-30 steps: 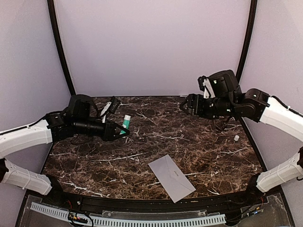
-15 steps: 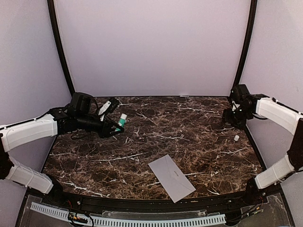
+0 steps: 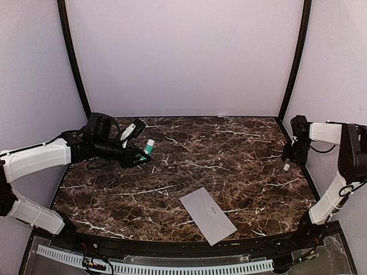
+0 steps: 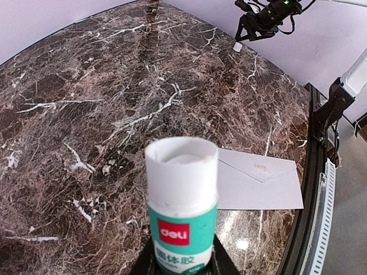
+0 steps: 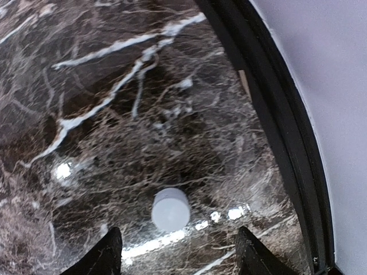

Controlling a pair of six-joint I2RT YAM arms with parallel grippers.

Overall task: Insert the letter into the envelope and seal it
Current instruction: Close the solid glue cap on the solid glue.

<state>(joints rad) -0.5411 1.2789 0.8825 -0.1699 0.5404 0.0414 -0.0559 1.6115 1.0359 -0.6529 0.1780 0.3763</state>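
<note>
The grey envelope [image 3: 207, 215] lies flat near the table's front edge, flap side up, and shows too in the left wrist view as the envelope [image 4: 258, 177]. The letter is in view. My left gripper [image 3: 139, 157] is shut on a green-and-white glue stick [image 3: 149, 146], held over the left back of the table; the glue stick [image 4: 182, 200] has no cap and its white tip points away from my left gripper [image 4: 182, 266]. My right gripper [image 5: 175, 255] is open just above a small white cap [image 5: 170, 209] by the right edge. From above, the right gripper [image 3: 296, 153] hangs beside the cap [image 3: 286, 167].
A raised black rim [image 5: 269, 114] borders the marble table [image 3: 189, 172] close to the cap on the right. Two curved black posts [image 3: 74, 63] and pale violet walls close in the back. A white slotted cable strip [image 3: 155, 266] runs along the front.
My right arm has swung from mid-table to the right edge and come down over the cap, its jaws narrowing a little. The left arm has drawn back slightly leftward with the glue stick.
</note>
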